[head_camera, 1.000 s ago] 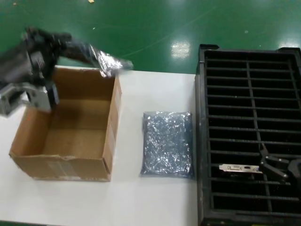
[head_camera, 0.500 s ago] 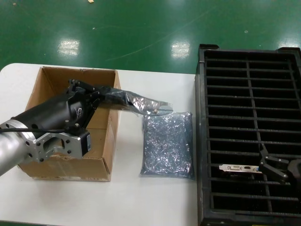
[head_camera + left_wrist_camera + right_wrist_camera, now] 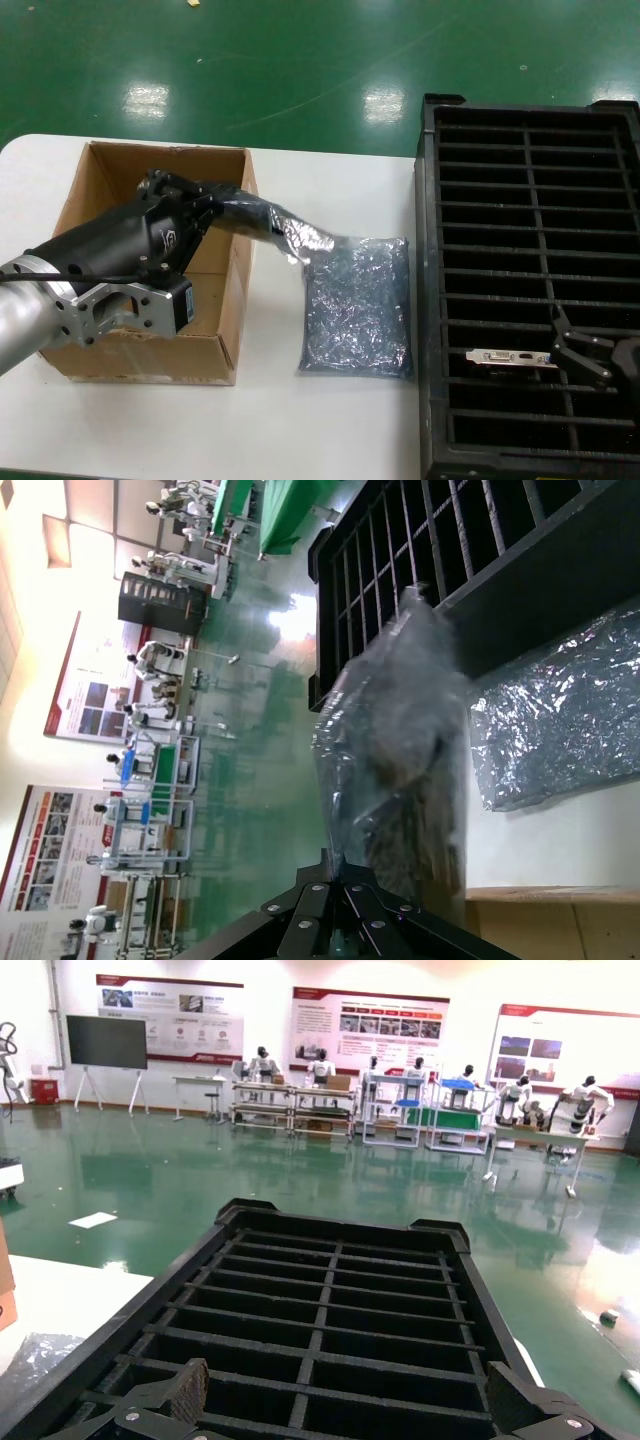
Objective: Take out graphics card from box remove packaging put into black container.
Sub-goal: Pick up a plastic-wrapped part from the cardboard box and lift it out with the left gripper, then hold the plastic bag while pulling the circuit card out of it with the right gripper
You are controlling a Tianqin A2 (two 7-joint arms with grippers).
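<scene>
A: What has been altered over the last second?

B: The left gripper (image 3: 215,205), seen a second ago at the upper left of the head view above the brown corrugated cardboard box (image 3: 150,345), has been brought down and towards that box's right wall. The crinkly translucent grey-silver antistatic bag (image 3: 290,235) is pinched between its fingers, and within the last half second the bag's free end has been lowered until it droops onto the top left corner of the flatter bluish-grey bag (image 3: 357,305) lying on the white table (image 3: 280,420) at mid-frame.

A: What is implied for the task?

B: The thin dark graphics card with its silver end bracket (image 3: 510,357) is already seated in a slot at the lower part of the large black ribbed plastic container (image 3: 530,200), at the right of the frame. The emptied packaging is judged to be on its way to being discarded on the pile beside the box. The right gripper (image 3: 590,358) is held just beside the card's bracket with its fingers spread, nothing gripped.

A: Can any writing be read?

B: A small pale logo is seen on the black housing of the left arm, but it cannot be made out. Posters are visible on the far wall in both wrist views; their text is too small to be read. No print is seen on the box walls.
</scene>
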